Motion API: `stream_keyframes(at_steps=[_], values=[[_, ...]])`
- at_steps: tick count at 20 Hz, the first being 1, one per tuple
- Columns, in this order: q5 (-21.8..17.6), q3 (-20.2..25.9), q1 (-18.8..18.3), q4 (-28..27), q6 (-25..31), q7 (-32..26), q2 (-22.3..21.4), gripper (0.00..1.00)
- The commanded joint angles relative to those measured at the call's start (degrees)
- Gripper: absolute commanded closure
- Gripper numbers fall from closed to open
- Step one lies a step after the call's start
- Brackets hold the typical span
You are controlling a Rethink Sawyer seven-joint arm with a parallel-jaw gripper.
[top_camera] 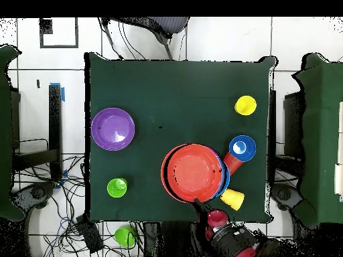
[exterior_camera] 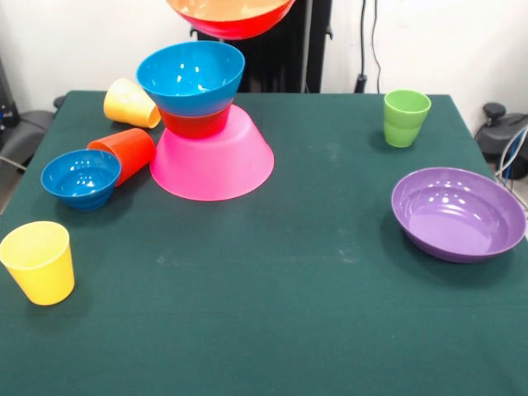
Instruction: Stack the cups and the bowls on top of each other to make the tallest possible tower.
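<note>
The tower stands left of centre at the back: an upturned large pink bowl [exterior_camera: 213, 161], the small orange bowl [exterior_camera: 194, 124] on it, and the medium blue bowl [exterior_camera: 191, 76] on top. The wide shallow orange bowl [exterior_camera: 231, 16] hangs in the air just above the tower. In the overhead view this bowl [top_camera: 194, 170] hides most of the tower. My gripper [top_camera: 199, 202] holds it by the rim nearest the robot's base. A yellow cup [exterior_camera: 130, 103] and the orange-red cup [exterior_camera: 125, 153] lie on their sides beside the tower. The small blue bowl [exterior_camera: 81, 177] sits next to them.
A second yellow cup [exterior_camera: 39, 261] stands upright at the front left. The green cup [exterior_camera: 406, 117] stands at the back right. The wide purple bowl [exterior_camera: 458, 213] sits near the right edge. My arm [top_camera: 224, 231] reaches in over the table's edge.
</note>
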Motion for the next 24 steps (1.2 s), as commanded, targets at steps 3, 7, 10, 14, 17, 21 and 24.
stream_keyframes(at_steps=[3, 7, 10, 14, 17, 21, 24], values=[[-4.13, 6.15, -1.14, 2.49, 3.54, -13.62, -0.36, 1.0], [-4.19, 6.57, -0.91, 2.06, 2.74, -11.95, -1.61, 1.0], [-3.96, 7.65, -1.9, 2.08, 3.27, -12.94, -0.94, 1.0], [-4.12, 8.34, -2.62, 2.2, 2.64, -12.85, -1.32, 1.0], [-4.04, 8.54, -2.64, 2.06, 1.89, -11.91, -2.26, 1.0], [-3.13, 9.45, -3.65, 2.44, 2.6, -13.61, -2.07, 1.0], [-3.06, 10.13, -4.21, 2.91, 3.23, -14.74, -1.67, 1.0]])
